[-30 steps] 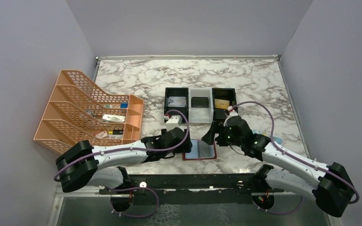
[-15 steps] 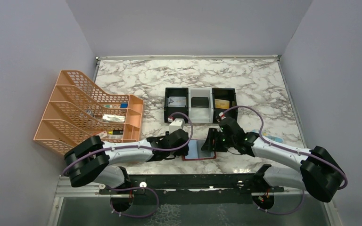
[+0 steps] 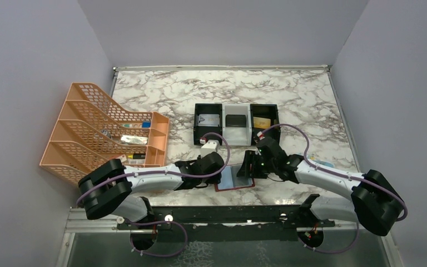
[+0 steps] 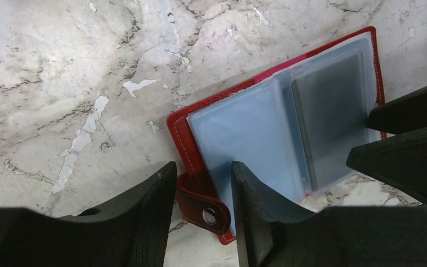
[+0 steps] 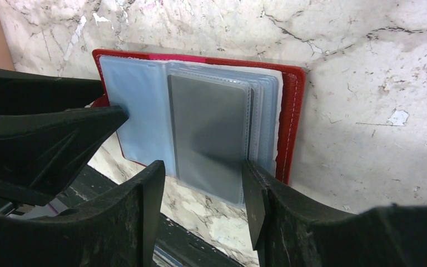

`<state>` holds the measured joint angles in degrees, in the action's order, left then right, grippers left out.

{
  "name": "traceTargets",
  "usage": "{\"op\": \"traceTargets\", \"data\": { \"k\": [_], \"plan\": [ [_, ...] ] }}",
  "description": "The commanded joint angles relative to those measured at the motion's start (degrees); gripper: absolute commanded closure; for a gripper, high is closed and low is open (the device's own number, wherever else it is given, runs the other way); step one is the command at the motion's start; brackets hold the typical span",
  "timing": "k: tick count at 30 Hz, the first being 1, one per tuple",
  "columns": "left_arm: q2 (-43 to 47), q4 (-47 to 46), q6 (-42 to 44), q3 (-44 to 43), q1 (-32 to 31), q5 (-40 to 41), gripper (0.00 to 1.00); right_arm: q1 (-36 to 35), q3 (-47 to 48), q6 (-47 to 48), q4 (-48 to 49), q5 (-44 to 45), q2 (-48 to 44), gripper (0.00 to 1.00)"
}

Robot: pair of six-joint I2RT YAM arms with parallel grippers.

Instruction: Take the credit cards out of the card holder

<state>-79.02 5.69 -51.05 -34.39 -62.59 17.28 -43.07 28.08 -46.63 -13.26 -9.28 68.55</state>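
The card holder [image 3: 236, 178] lies open near the table's front edge, red-bordered with pale blue panels [image 4: 244, 122] [image 5: 139, 111]. A grey credit card [image 4: 331, 122] [image 5: 208, 128] sits in a clear sleeve on its right half. My left gripper [image 3: 221, 174] [image 4: 202, 172] is open, its jaws straddling the holder's left border and snap tab [image 4: 208, 211]. My right gripper [image 3: 248, 172] [image 5: 203, 167] is open too and flanks the grey card's lower end. Its right finger [image 5: 253, 189] is at the card's edge, while a thin gap shows at the left finger. Silvery [image 3: 209, 119], black [image 3: 236, 120] and gold [image 3: 262, 122] cards lie in the tray.
A black-and-white three-compartment tray [image 3: 236, 141] stands just behind the holder. An orange file rack [image 3: 105, 130] fills the left side. A clear light-blue packet [image 3: 325, 164] peeks out beside the right arm. The table's dark front edge [image 5: 144, 245] runs right below the holder.
Both pairs of jaws have narrowed. The right gripper came down and toward the front onto the holder's right half. The left gripper came down onto its left edge. The holder stayed put.
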Motion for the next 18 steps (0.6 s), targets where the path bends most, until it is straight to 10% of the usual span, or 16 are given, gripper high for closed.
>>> {"op": "traceTargets", "data": {
  "k": [1,18],
  "plan": [
    [-1.2,1.2,0.1,-1.6,0.2,-1.3,0.58,0.0,1.1,0.9,-1.3,1.2,1.3,0.46],
    [-1.1,3.6,-0.1,-1.5,0.2,-0.1,0.56,0.0,2.7,2.9,-0.6,-2.0,4.2,0.48]
  ]
}}
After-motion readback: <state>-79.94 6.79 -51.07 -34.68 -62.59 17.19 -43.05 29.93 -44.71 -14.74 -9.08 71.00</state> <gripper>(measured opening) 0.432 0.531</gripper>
